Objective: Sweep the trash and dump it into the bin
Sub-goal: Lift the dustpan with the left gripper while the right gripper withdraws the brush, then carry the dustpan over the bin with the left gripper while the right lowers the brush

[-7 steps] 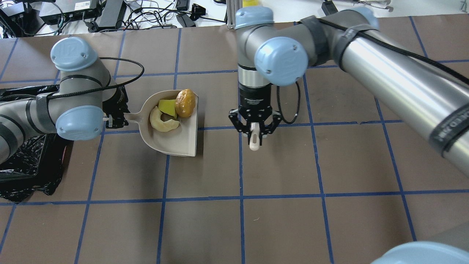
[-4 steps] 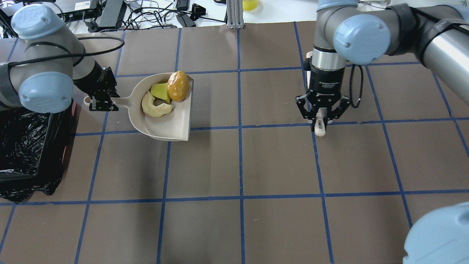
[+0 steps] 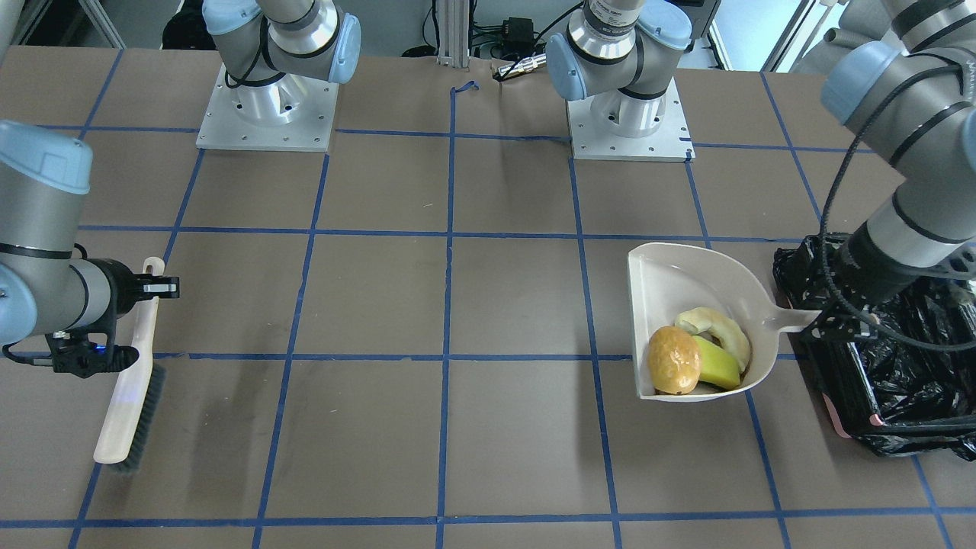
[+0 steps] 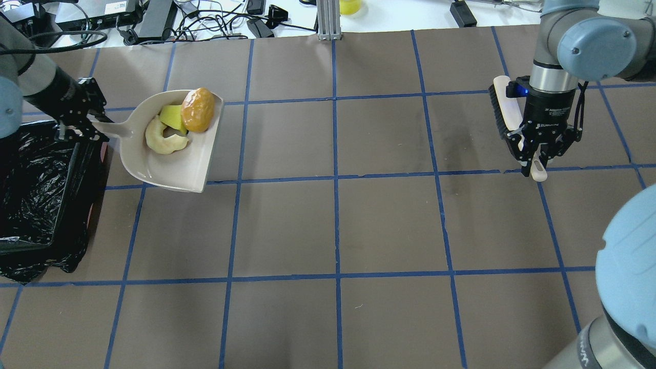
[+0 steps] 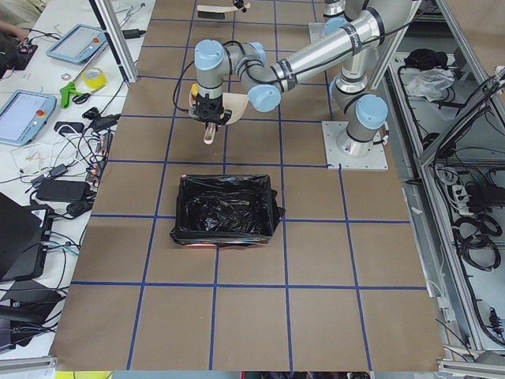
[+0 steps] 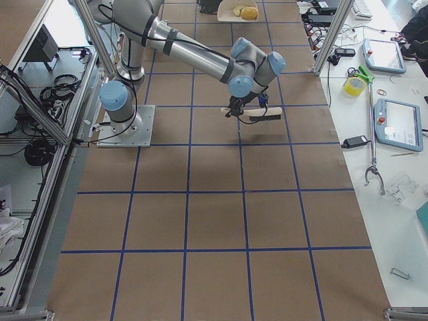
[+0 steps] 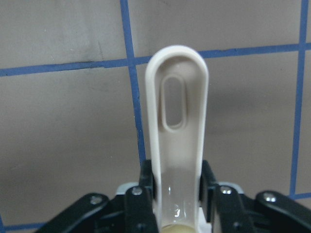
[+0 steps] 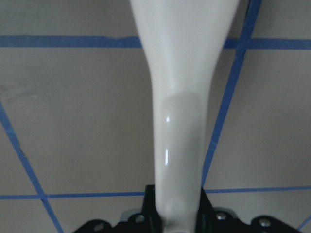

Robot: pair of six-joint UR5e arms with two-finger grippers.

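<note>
Ahead of the left gripper (image 4: 95, 125), jaws clamped on the dustpan (image 4: 169, 171) handle, the trash (image 4: 179, 125) now rides lifted, nearer the bin (image 4: 31, 179) beside those jaws; right gripper (image 4: 534, 159), clamped on the brush (image 4: 505, 110), has withdrawn, so dumping looks next

Open tabletop (image 4: 333, 225) between bin (image 4: 36, 256), dustpan (image 4: 174, 166), brush (image 4: 505, 110)

Silver-grey arms (image 3: 30, 221), pale-blue joint caps (image 4: 589, 46) (round), black cables (image 3: 827, 221), square base plates (image 3: 267, 114)
</note>
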